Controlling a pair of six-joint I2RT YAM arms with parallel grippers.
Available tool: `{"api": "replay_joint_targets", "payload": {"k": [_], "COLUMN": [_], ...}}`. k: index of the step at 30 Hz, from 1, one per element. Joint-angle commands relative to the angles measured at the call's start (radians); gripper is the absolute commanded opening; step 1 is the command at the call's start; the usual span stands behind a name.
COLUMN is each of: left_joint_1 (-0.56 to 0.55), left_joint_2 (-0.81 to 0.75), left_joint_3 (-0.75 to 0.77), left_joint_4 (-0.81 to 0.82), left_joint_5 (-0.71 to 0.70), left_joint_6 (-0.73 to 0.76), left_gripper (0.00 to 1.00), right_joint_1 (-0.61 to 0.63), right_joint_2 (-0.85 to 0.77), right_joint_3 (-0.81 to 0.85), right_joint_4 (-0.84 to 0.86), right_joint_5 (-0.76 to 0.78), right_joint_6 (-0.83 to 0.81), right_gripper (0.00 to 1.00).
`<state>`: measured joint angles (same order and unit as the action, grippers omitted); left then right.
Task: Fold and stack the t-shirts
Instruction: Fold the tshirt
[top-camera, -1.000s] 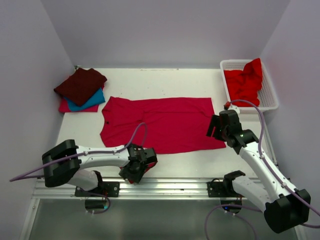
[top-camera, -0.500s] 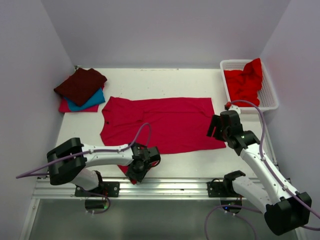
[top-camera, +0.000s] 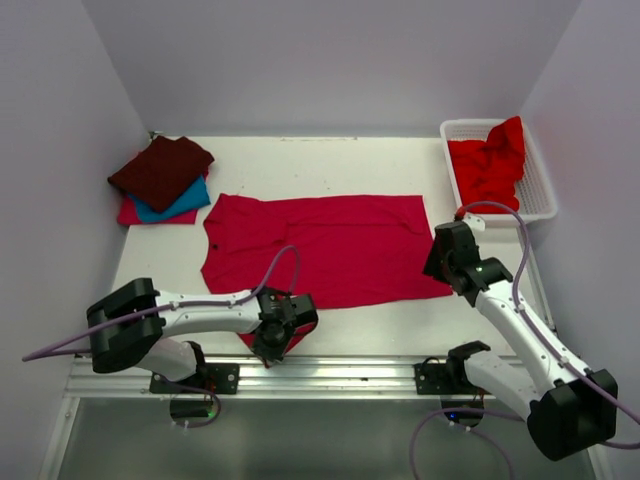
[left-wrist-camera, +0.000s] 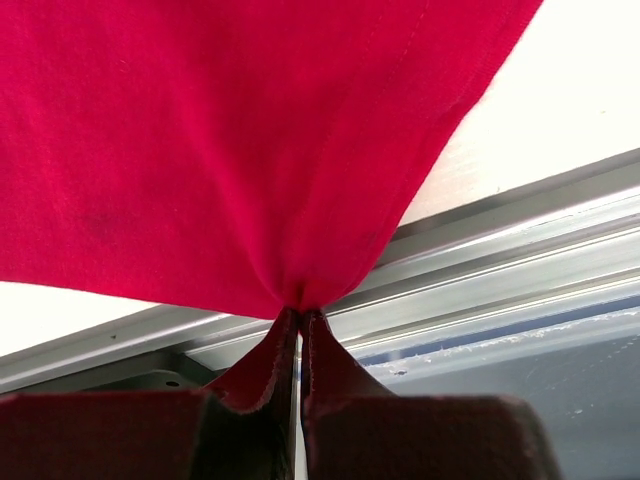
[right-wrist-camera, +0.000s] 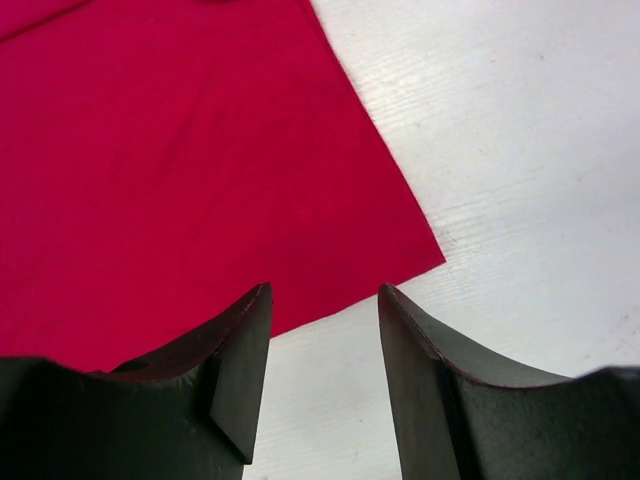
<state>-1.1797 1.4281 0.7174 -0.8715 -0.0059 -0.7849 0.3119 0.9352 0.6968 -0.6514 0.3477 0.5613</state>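
A crimson-pink t-shirt (top-camera: 320, 245) lies spread flat across the middle of the white table. My left gripper (top-camera: 272, 340) sits at the shirt's near left edge, close to the table's front. In the left wrist view the left gripper (left-wrist-camera: 300, 312) is shut on a pinched bunch of the shirt (left-wrist-camera: 250, 140), which fans out from the fingertips. My right gripper (top-camera: 445, 258) hovers at the shirt's near right corner. The right wrist view shows the right gripper (right-wrist-camera: 323, 292) open, nothing between its fingers, just above the shirt's hem (right-wrist-camera: 180, 170) and bare table.
Three folded t-shirts are stacked at the back left: dark maroon (top-camera: 160, 170) on teal (top-camera: 188, 200) on pink-red (top-camera: 132, 213). A white lattice basket (top-camera: 542, 205) at the back right holds a crumpled bright red t-shirt (top-camera: 490, 165). An aluminium rail (left-wrist-camera: 500, 260) runs along the front edge.
My left gripper has closed on the shirt's near edge. My right gripper's jaws have narrowed, and it has shifted slightly right over the shirt's corner.
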Motion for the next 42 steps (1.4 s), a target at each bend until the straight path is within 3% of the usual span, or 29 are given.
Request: {"api": "replay_joint_targets", "payload": {"k": [1,7,11,14,17,22,30,42], "left_joint_1": [-0.006,-0.006,-0.006,-0.006,-0.006,-0.005,-0.005,-0.005], "left_joint_2": [-0.035,-0.1,-0.12,-0.139,-0.164,-0.216,-0.251,-0.288], "left_joint_3": [0.014,0.146,0.185,0.183,0.171,0.157,0.108,0.079], "left_joint_4": [0.088,-0.023,-0.06,-0.06,-0.047,-0.043,-0.011,0.0], "left_joint_5": [-0.081,-0.163,-0.197,-0.201,-0.204,-0.206,-0.187,-0.174], "left_joint_6": [-0.03,-0.028,-0.024,-0.02,-0.022,-0.017,-0.002,-0.022], "left_gripper": [0.0,0.0,0.0,0.0,0.0,0.0,0.0,0.0], "right_joint_1": [0.003,0.004,0.004,0.001,0.003,0.003,0.003,0.001], "right_joint_2": [0.033,0.12,0.223,0.287,0.346,0.254,0.149,0.254], "right_joint_3": [0.003,0.018,-0.015,-0.031,-0.053,-0.062,-0.066,-0.06], "right_joint_4": [-0.022,-0.034,0.005,0.022,0.024,-0.028,-0.1,-0.014], "right_joint_5": [0.109,0.165,0.178,0.162,0.16,0.26,0.366,0.358], "right_joint_6": [0.069,0.106,0.133,0.169,0.209,0.308,0.426,0.515], "right_gripper": [0.52,0.76,0.81,0.8,0.72,0.61,0.63,0.58]}}
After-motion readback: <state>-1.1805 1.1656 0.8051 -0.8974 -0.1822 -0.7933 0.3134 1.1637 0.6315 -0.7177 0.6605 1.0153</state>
